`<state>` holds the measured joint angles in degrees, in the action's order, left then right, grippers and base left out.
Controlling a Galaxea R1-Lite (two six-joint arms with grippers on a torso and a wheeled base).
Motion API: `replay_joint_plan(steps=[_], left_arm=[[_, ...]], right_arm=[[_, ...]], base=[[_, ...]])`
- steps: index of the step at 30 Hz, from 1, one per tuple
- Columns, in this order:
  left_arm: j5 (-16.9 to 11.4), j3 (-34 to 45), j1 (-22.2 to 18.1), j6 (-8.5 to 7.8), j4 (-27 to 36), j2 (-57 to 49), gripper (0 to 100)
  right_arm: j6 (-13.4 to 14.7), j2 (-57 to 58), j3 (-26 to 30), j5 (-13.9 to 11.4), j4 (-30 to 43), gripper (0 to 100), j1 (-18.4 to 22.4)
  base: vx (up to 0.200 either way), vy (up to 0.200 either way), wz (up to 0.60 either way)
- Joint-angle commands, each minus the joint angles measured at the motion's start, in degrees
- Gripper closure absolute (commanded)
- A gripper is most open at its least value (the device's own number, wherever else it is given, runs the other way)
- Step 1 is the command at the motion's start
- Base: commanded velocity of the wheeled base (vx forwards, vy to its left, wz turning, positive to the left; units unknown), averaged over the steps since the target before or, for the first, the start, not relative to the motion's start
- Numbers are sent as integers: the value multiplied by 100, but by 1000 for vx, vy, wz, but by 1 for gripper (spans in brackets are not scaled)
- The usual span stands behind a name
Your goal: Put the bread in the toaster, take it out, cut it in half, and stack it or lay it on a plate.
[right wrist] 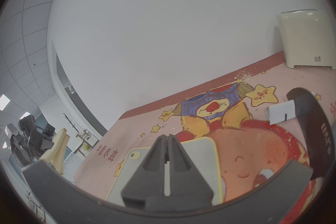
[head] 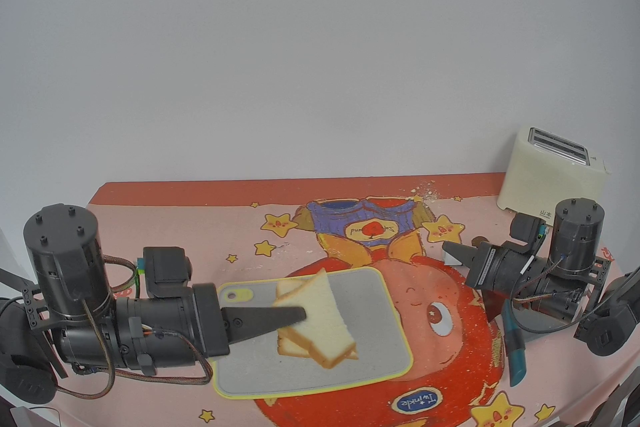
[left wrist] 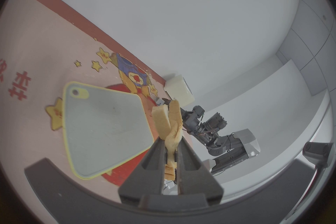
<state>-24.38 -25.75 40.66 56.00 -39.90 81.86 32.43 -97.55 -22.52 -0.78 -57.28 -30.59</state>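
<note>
The left tool (head: 300, 315) was clamped on the bread (head: 327, 331), which looked like two pieces pressed together edge-up and lifted clear of the grey cutting board (head: 380, 348). The board's surface beneath was bare in the left wrist view. The right tool (head: 448, 247) hung at about 3 o'clock from the board, its fingers nearly together on nothing, with a teal-handled knife (head: 515, 348) lying on the table (head: 200, 215) just under that arm. The cream toaster (head: 550, 178) stood at 2 o'clock, near the table's far corner, its slots apparently empty. Judging by the two pieces, cutting seemed finished. What remained was to carry the halves to a plate and stack or lay them there.
</note>
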Motion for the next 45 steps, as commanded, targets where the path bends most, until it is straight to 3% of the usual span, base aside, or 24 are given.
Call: replay_joint_plan(steps=[1, 16, 24, 28, 29, 33, 45], left_arm=[[-5, -36, 100, -2, -9, 155, 100], [39, -220, 681, -2, -35, 524, 100], [4, -493, 698, -2, -53, 946, 100], [21, -704, 698, -2, -53, 1148, 100], [56, -879, 689, -2, -53, 1315, 100], [65, -1073, 681, -2, -53, 1614, 100], [56, -1811, 672, 25, -44, 2712, 100]], right_arm=[[0, -1, -7, -1, -2, 100, 18], [18, 34, -51, -19, -11, 100, 202], [18, 307, -139, -19, -2, 100, 343], [18, 456, -183, -142, 15, 100, 492], [18, 544, -192, -291, 15, 100, 589], [18, 632, -201, -414, 51, 100, 721], [0, 632, -209, -423, 42, 100, 800]], base=[[0, -200, 0], [0, -200, 0], [0, -200, 0], [0, -200, 0], [0, -200, 0], [0, 0, 0], [0, 0, 0]])
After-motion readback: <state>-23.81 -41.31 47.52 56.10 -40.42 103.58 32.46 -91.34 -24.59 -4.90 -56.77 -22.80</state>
